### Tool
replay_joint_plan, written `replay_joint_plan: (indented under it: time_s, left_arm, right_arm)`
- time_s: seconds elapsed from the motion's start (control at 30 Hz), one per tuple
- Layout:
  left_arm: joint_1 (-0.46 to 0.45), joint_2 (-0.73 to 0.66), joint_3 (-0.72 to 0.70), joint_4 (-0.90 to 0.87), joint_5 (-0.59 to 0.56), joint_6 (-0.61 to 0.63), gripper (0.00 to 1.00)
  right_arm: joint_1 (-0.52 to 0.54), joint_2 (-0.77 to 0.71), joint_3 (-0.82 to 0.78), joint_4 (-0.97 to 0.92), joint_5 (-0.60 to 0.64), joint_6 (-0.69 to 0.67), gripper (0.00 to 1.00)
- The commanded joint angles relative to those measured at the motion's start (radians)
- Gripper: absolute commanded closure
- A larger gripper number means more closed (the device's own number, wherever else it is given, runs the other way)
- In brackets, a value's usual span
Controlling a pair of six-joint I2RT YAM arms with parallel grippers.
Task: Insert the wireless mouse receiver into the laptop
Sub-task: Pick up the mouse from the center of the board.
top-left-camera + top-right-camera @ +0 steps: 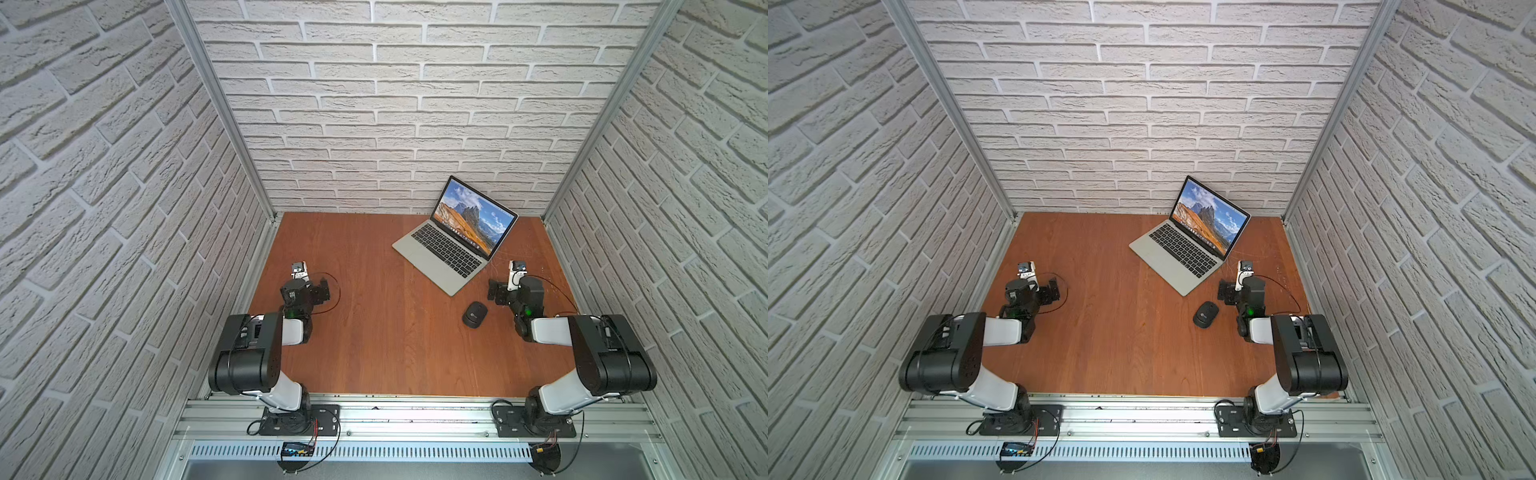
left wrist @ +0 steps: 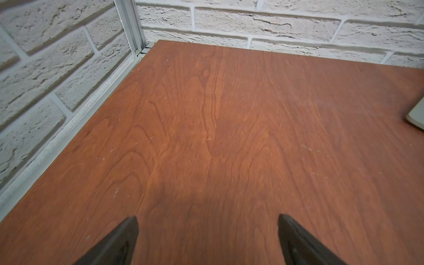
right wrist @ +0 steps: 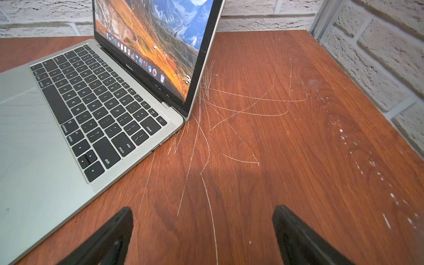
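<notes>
One wooden table (image 1: 365, 345) bears the open MacBook Pro laptop (image 1: 453, 245) at its far right. The left gripper (image 2: 207, 219) and right gripper (image 3: 202, 210) both gape wide, empty. The black mouse (image 1: 474, 314) lies near the laptop's near corner. I cannot make out the receiver.

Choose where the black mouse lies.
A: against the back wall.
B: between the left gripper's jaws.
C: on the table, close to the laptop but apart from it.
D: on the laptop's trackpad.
C: in both top views the mouse rests on the wooden table, with a gap of bare wood between it and the laptop.
</notes>
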Motion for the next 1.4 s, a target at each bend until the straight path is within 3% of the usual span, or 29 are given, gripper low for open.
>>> replay_joint_plan:
  time_s: [0.0,0.2,0.3,0.37,0.43,0.57,0.73,0.87,1.03,1.3,1.37]
  left_arm:
    - [0.007,-0.003,0.016,0.036,0.013,0.007,0.02]
    - [0.008,-0.023,0.022,0.019,0.018,0.004,0.02]
    - [0.005,-0.16,0.028,-0.107,0.046,0.021,0.01]
    - [-0.015,-0.273,0.0,-0.141,0.046,0.029,0.02]
    - [-0.053,-0.372,0.015,-0.241,0.034,-0.02,0.02]
    - [-0.242,-0.531,0.029,-0.395,0.024,-0.038,0.01]
    - [-0.493,-0.61,0.03,-0.511,0.039,-0.041,0.02]
    - [-0.613,-0.597,0.012,-0.512,0.086,-0.078,0.02]
    - [-0.72,-0.547,0.005,-0.526,0.078,-0.101,0.02]
    - [-0.78,-0.519,-0.017,-0.51,0.053,-0.101,0.02]
    - [-0.785,-0.526,-0.02,-0.514,0.049,-0.097,0.01]
  right_arm:
    - [-0.007,-0.02,0.012,0.031,-0.004,-0.005,0.01]
    - [-0.008,-0.031,0.011,0.038,-0.012,-0.005,0.01]
    - [-0.006,-0.169,0.078,-0.187,-0.003,0.011,0.01]
    - [-0.007,-0.282,0.11,-0.358,0.036,0.106,0.01]
    - [-0.008,-0.386,0.151,-0.553,-0.011,0.187,0.01]
    - [-0.004,-0.503,0.234,-0.898,-0.172,0.363,0.01]
    - [0.091,-0.55,0.234,-1.214,-0.177,0.499,0.01]
    - [0.198,-0.51,0.192,-1.291,-0.107,0.565,0.01]
    - [0.328,-0.398,0.185,-1.196,-0.02,0.697,0.01]
    - [0.441,-0.113,0.303,-1.112,0.119,0.749,0.01]
    - [0.445,-0.045,0.333,-1.077,0.148,0.75,0.06]
